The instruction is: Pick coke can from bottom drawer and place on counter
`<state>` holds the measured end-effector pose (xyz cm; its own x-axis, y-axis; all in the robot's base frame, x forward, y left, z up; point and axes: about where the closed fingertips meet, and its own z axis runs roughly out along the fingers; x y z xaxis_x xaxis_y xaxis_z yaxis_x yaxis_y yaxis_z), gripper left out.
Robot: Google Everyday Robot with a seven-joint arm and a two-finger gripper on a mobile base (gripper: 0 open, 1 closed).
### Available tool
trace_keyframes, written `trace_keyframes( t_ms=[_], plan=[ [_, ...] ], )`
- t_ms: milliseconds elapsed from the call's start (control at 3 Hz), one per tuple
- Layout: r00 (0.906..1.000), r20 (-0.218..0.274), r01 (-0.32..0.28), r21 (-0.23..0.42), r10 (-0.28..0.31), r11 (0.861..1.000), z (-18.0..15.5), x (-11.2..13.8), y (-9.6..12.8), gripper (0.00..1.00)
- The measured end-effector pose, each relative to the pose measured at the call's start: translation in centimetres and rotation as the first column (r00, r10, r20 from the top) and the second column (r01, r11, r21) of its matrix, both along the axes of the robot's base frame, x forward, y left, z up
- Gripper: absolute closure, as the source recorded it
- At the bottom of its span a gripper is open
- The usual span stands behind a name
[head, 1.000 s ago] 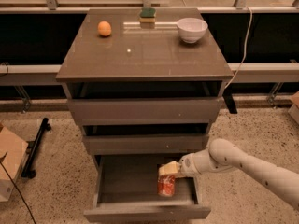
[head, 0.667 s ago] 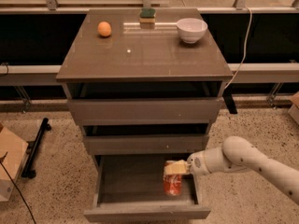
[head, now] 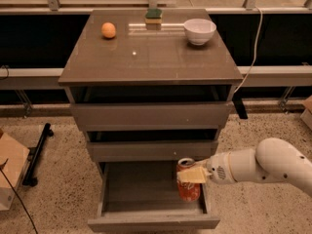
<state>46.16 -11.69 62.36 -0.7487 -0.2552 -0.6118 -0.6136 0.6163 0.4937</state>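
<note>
1 camera looks down from above and in front of the cabinet, facing its 3 drawer fronts at middling range. The counter (head: 146, 62) fills the upper frame. At the lower edge, over the bottom drawer (head: 151, 222), the gripper (head: 192, 175) clasps the coke can (head: 188, 191).

A red coke can (head: 189, 192) (silver-topped) is clasped by the cream-fingered gripper (head: 189, 175) above the grey-brown bottom drawer (head: 146, 223); the counter (head: 151, 57) is glossy grey-brown, the floor (head: 58, 189) speckled.
</note>
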Motion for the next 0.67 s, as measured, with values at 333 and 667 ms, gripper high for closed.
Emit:
trace_keyframes(
  t_ms=[333, 667],
  plan=[
    [0.989, 0.143, -0.034, -0.051, 0.041, 0.998, 4.56, -1.13, 0.64, 1.0],
    [0.9888, 0.143, -0.034, -0.051, 0.041, 0.998, 4.59, -1.13, 0.65, 1.0]
  ],
)
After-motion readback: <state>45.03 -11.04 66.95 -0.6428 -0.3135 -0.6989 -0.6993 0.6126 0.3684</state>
